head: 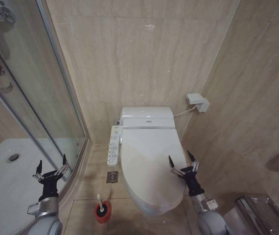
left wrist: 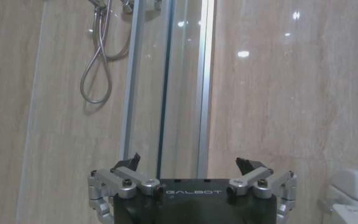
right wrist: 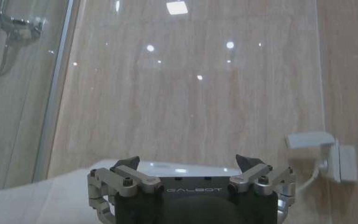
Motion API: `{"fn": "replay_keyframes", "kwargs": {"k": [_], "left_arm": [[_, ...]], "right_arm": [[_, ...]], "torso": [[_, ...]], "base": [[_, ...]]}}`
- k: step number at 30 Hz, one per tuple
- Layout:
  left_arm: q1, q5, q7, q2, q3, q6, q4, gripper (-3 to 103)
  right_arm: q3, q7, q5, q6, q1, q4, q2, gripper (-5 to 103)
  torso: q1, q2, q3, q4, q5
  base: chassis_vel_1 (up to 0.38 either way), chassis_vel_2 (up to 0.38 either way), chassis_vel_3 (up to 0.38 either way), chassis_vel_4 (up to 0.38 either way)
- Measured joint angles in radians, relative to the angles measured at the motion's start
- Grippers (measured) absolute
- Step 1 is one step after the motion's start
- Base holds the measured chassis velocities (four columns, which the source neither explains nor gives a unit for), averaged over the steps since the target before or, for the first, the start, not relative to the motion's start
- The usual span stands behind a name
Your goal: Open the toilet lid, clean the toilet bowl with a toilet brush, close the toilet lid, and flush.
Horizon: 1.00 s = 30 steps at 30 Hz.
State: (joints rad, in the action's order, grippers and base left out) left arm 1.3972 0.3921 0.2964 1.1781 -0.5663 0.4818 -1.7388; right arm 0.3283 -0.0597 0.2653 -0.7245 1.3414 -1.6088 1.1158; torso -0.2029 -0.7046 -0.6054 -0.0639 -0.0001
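The toilet lid (head: 147,156) is a glossy white oval lying shut over the toilet bowl, which is hidden beneath it. Its rear end (right wrist: 166,167) shows past my right gripper. The toilet brush (head: 100,200) stands with its thin white handle up in a small red holder (head: 102,211) on the floor, left of the toilet's front. My right gripper (head: 183,161) (right wrist: 186,162) hangs open above the lid's right edge, holding nothing. My left gripper (head: 51,164) (left wrist: 188,162) is open and empty, raised by the shower's curved glass, left of the brush.
A white control panel (head: 114,145) runs along the toilet's left side, with a floor drain (head: 112,176) beside it. The glass shower enclosure (head: 32,98) and its white tray (head: 2,181) stand at the left. A wall box (head: 198,102) is mounted behind the toilet. A metal container (head: 259,213) sits at the lower right.
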Motion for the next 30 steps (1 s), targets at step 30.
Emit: {"fn": "replay_keyframes", "kwargs": {"k": [30], "left_arm": [[-0.233,0.081,-0.065,-0.226,0.214,-0.019,0.187,100]], "right_arm": [[0.083,0.035,0.061,-0.019,-0.082,-0.164,0.040,100]], "torso": [[0.000,0.000,0.000,0.0002,-0.0004]], "base": [[0.000,0.000,0.000,0.000]]}}
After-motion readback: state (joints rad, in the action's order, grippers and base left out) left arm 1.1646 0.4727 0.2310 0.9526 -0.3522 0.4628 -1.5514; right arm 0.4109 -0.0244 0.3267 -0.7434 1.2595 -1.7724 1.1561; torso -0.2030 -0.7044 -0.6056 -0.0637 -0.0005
